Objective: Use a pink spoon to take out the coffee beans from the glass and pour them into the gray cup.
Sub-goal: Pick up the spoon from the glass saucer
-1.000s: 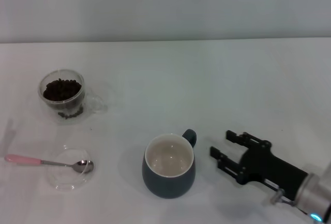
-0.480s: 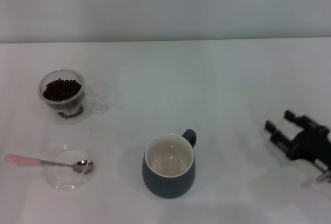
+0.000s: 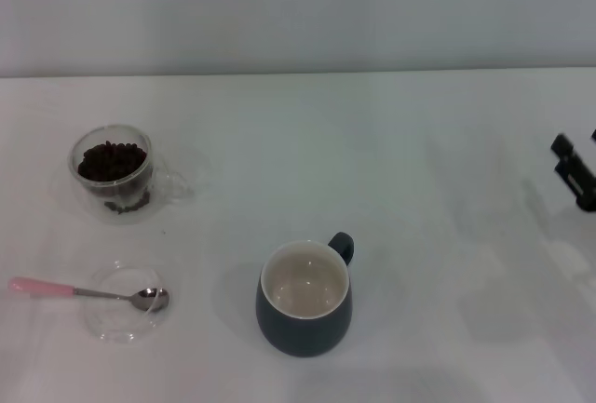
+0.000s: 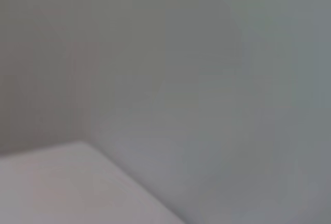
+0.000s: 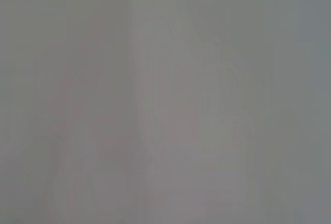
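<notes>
Right gripper [image 3: 575,168]: we log it withdrawn from beside the gray cup [image 3: 304,299] to the table's right edge; fingers seemingly spread, empty. Pink spoon [image 3: 88,290] untouched on its dish; coffee beans [image 3: 112,160] in the glass [image 3: 114,173]. Scooping unstarted.

No readable text, labels, brand marks, numbers or signs are found in any view. Nothing is printed on the rounded dark blue-gray ceramic mug [image 3: 304,299], the small clear double-walled glass cup [image 3: 113,172], the pale pink-handled metal teaspoon [image 3: 86,290] or the plain white tabletop [image 3: 419,198]. Only blank, featureless surfaces are shown in both wrist views.
</notes>
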